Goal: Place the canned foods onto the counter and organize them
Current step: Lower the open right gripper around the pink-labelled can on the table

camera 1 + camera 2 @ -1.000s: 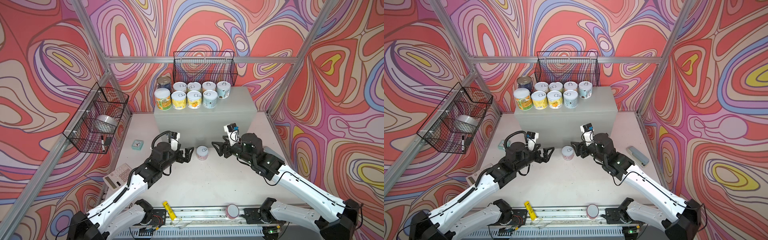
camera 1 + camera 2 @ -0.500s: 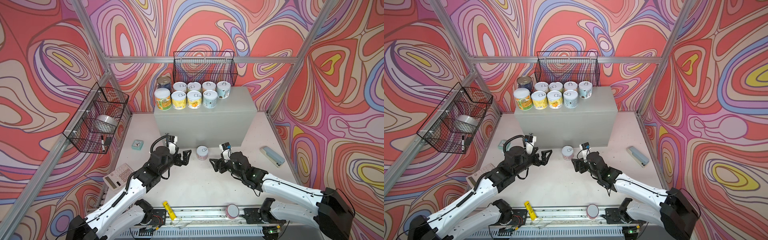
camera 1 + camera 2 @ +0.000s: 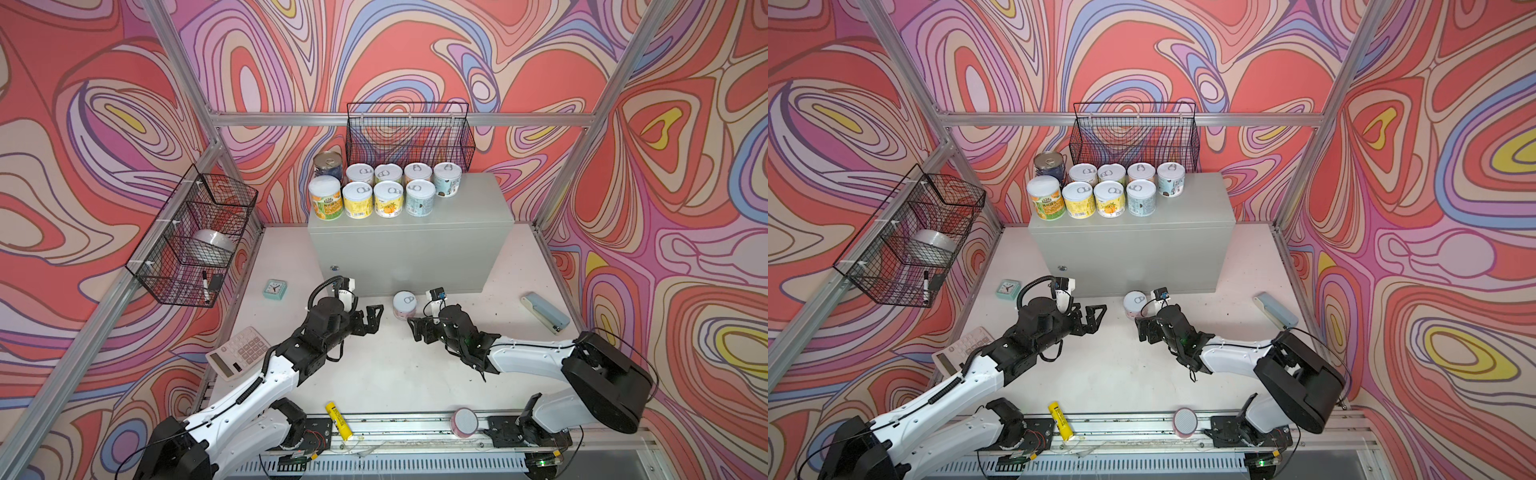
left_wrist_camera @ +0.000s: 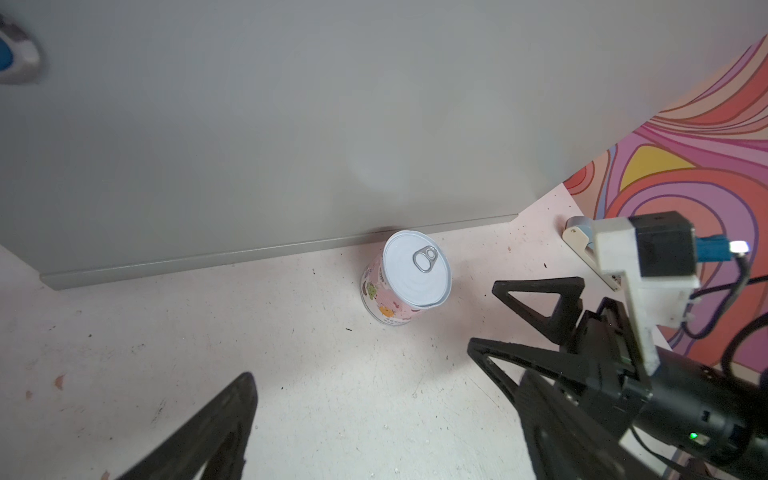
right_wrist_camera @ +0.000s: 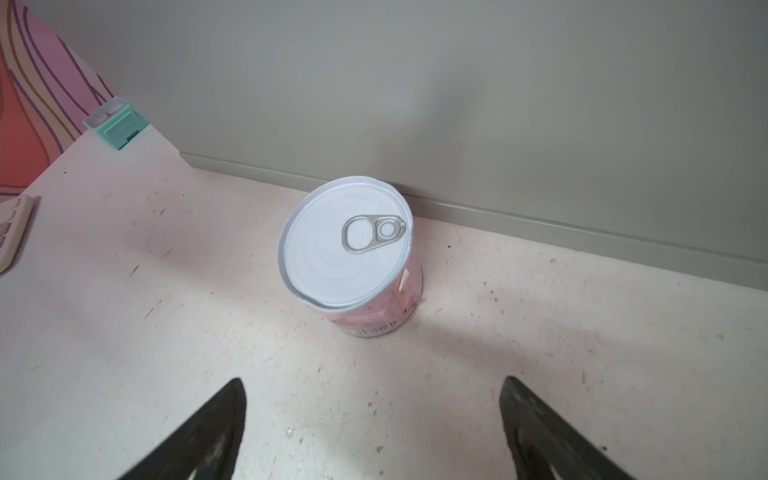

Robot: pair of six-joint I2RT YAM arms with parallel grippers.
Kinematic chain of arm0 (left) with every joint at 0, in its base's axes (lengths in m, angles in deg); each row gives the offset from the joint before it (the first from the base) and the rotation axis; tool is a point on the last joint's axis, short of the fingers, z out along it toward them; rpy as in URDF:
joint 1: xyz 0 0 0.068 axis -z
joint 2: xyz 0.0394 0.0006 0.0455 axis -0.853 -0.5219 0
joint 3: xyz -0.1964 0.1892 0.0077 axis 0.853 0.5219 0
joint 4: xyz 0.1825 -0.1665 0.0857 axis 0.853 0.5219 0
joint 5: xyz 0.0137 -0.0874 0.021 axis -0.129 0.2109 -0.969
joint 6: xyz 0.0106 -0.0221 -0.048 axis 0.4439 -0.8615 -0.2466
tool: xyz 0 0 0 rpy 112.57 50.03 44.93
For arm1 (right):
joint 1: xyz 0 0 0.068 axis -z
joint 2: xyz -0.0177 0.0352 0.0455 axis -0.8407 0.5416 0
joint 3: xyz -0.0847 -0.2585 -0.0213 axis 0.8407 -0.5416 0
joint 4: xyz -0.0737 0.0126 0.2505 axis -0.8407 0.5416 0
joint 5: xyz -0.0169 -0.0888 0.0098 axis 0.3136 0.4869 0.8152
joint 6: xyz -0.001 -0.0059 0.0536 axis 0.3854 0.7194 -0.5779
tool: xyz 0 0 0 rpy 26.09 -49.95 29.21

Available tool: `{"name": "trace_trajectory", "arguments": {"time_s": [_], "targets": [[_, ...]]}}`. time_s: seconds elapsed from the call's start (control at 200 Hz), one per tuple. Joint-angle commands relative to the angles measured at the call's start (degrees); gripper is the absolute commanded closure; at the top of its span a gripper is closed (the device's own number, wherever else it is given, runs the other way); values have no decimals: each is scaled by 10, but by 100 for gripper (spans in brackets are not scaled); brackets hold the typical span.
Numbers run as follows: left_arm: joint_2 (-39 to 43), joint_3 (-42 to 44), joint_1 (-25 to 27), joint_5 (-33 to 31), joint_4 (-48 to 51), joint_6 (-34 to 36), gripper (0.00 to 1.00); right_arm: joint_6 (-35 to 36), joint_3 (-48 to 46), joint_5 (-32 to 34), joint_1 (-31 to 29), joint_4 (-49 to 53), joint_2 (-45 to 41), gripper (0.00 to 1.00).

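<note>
One pink-labelled can [image 3: 404,304] [image 3: 1135,304] with a white pull-tab lid stands upright on the table, against the foot of the grey counter [image 3: 409,245] [image 3: 1129,245]. Several more canned foods [image 3: 388,198] [image 3: 1111,198] stand in two rows on the left of the counter top. My left gripper [image 3: 375,319] [image 3: 1098,319] hovers open and empty just left of the pink can [image 4: 405,279]. My right gripper [image 3: 413,330] [image 3: 1140,331] is open and empty, low over the table just in front of the can [image 5: 351,253], its fingers [image 5: 224,415] short of it.
A calculator [image 3: 239,357] and a mint clock [image 3: 274,289] lie at the left. A grey-blue stapler [image 3: 544,311] lies at the right. A yellow tube [image 3: 339,419] and a pink cylinder [image 3: 464,422] rest on the front rail. Wire baskets [image 3: 409,137] [image 3: 195,237] hang on the walls.
My right arm has dropped low, almost straight down, its jaws widening. The left gripper has lowered slightly. The pink can has stayed in place.
</note>
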Motion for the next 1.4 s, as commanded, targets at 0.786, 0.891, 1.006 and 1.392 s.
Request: {"name": "trace_trajectory", "arguments": {"time_s": [0.786,0.891,1.006,1.392], "targets": [[0,9,-4,-5,-5,1,2,17,121,132,-20,-200,267,2],[2,9,-4,-8,-3,4,2,13,130,142,-19,-203,284,2],[-3,8,-4,-9,-3,8,2,4,136,164,-20,-205,304,2],[-34,6,-4,-4,-24,5,2,10,129,191,-20,-243,317,5]]}}
